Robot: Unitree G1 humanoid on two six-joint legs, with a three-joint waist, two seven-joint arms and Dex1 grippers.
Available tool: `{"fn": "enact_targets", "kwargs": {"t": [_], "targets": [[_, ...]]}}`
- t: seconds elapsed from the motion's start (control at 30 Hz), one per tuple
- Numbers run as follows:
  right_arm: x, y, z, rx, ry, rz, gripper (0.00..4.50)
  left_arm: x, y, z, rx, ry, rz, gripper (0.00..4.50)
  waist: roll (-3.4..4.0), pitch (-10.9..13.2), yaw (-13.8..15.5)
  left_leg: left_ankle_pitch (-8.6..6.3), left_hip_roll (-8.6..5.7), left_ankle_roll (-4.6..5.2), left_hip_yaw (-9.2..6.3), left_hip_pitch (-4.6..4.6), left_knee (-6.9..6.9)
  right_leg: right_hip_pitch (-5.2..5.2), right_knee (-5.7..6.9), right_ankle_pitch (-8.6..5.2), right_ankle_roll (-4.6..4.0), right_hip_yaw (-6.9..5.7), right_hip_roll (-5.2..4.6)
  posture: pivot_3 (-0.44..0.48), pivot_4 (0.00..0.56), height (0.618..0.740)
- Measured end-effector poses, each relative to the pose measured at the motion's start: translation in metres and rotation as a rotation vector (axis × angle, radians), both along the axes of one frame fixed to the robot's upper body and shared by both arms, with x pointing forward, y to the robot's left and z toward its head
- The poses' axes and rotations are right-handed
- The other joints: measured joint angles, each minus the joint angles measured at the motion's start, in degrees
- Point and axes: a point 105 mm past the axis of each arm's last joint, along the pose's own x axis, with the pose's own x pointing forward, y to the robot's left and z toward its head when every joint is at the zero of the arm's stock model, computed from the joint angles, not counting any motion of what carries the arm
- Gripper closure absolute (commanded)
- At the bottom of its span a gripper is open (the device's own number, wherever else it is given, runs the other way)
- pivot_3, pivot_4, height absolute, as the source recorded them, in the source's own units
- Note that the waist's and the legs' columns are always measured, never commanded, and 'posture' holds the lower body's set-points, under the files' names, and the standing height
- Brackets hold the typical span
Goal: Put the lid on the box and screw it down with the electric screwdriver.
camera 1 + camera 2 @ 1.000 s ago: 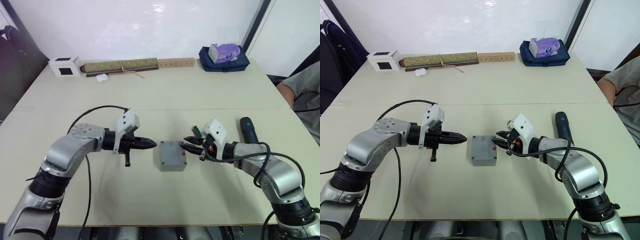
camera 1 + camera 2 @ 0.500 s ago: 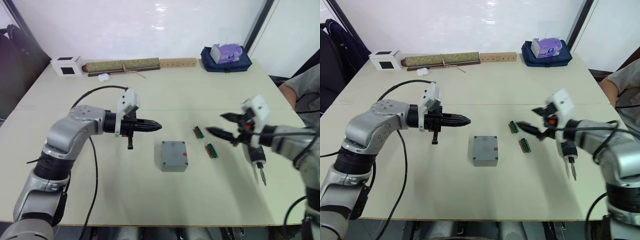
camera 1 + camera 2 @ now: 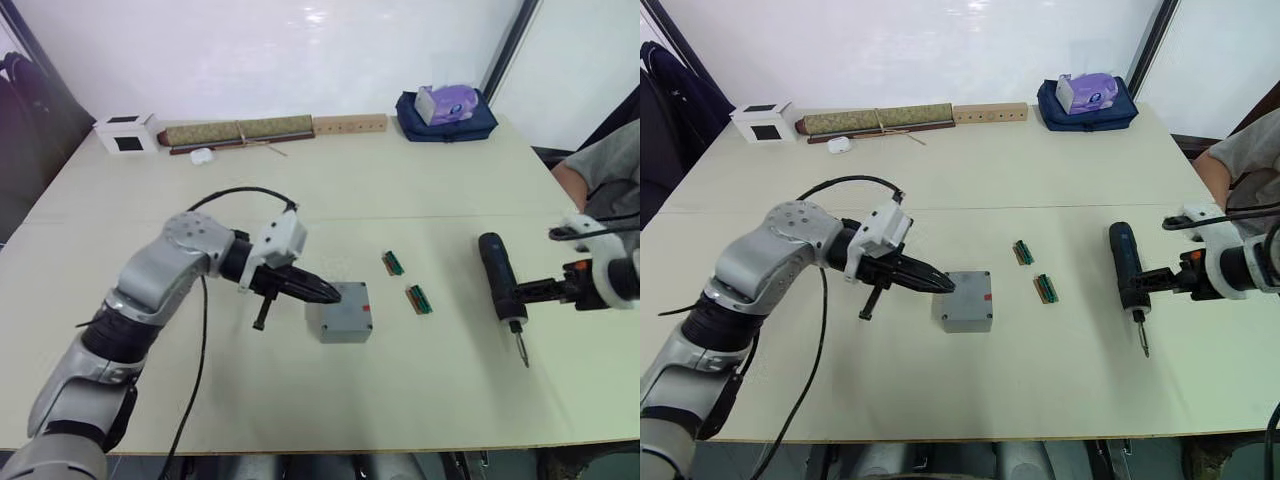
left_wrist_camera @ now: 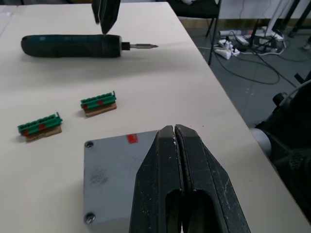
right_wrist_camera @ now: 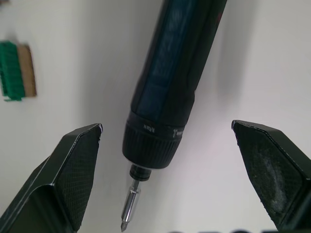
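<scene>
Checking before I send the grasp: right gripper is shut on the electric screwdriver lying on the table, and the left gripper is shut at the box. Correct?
Not quite. The right gripper is open, its fingers spread either side of the electric screwdriver without touching it, as the right wrist view shows. The rest holds: the screwdriver lies on the table, and the left gripper is shut at the box.

Bright even light washing over my worktop [image 3: 330, 400], white back wall [image 3: 260, 50] glaring near its top, shadows lying soft and short, my right end effector [image 5: 170, 170] blurring up close.
</scene>
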Motion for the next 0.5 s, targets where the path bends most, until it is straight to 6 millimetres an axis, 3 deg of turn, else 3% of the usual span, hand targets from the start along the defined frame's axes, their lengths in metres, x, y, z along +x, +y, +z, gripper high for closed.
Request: {"fn": "enact_targets", "kwargs": {"t": [0.13,0.43,0.5], "targets": [[0.007,0.003,0.002,0.033,0.008,0.025,0.03,-0.004,0.0,-0.003,0.003,0.001,-0.005,4.5,0.0,0.0,0.0,0.0,0.01,0.0,-0.02,-0.02,-0.01,-0.01,0.0,0.0,0.0,-0.01,0.0,0.0,0.15,0.74],[0.026,0.01,-0.025,0.002,0.08,0.124,0.03,-0.01,0.001,-0.005,0.019,-0.023,0.009,4.5,0.01,0.0,0.1,0.0,-0.01,0.0,-0.04,-0.03,0.01,-0.02,0.02,0.01,0.01,-0.03,-0.01,0.0,0.15,0.74],[0.029,0.009,-0.026,-0.026,0.092,0.16,0.51,-0.008,0.006,-0.012,0.039,-0.015,0.043,4.5,-0.01,0.0,0.1,0.0,-0.01,0.0,-0.04,-0.02,0.02,0.0,0.02,0.01,0.01,-0.06,-0.01,0.0,0.15,0.74]]}}
